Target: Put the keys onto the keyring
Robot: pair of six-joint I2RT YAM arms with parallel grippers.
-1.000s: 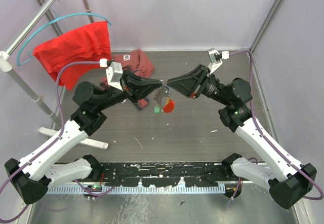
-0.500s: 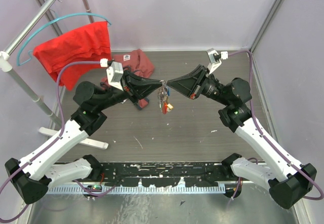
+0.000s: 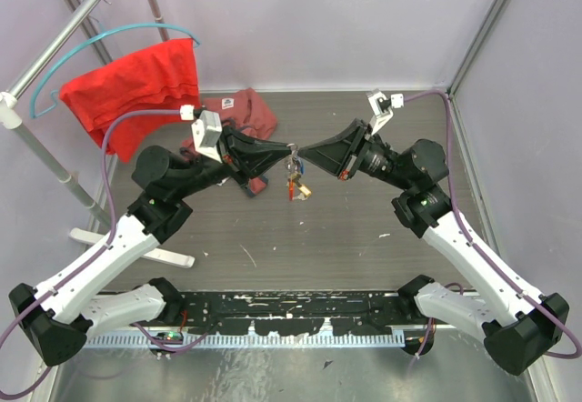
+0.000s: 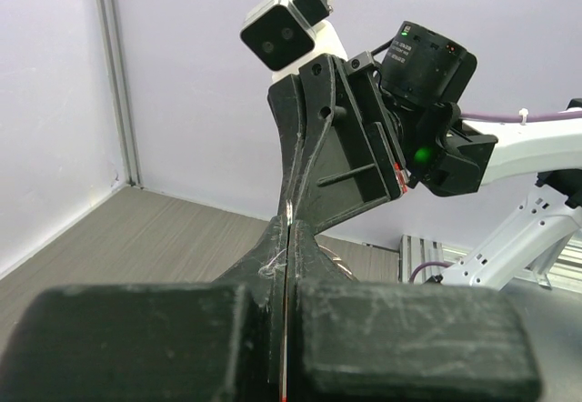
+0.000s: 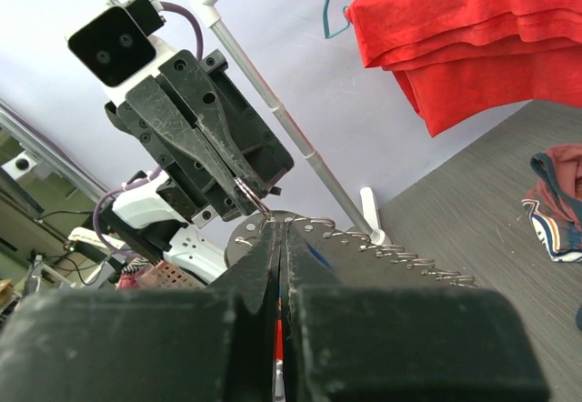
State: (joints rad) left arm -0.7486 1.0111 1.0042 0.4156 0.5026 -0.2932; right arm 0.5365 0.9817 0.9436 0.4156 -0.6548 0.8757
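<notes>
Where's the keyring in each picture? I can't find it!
Top external: the keyring hangs mid-picture, where the left gripper and right gripper touch tips; keys dangle below.
Left wrist: only a thin wire curve, seemingly the keyring, just right of the tips, low centre.
Right wrist: a small wire loop at the left gripper's tips, left of centre.
Shared landmark: the two grippers' meeting tips, in all three views.

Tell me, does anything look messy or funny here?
Yes. A crumpled dark-red cloth lies in a heap on the grey table, at the back. The bright red shirt hangs lopsided, bunched toward one end of its thin teal hanger.
</notes>
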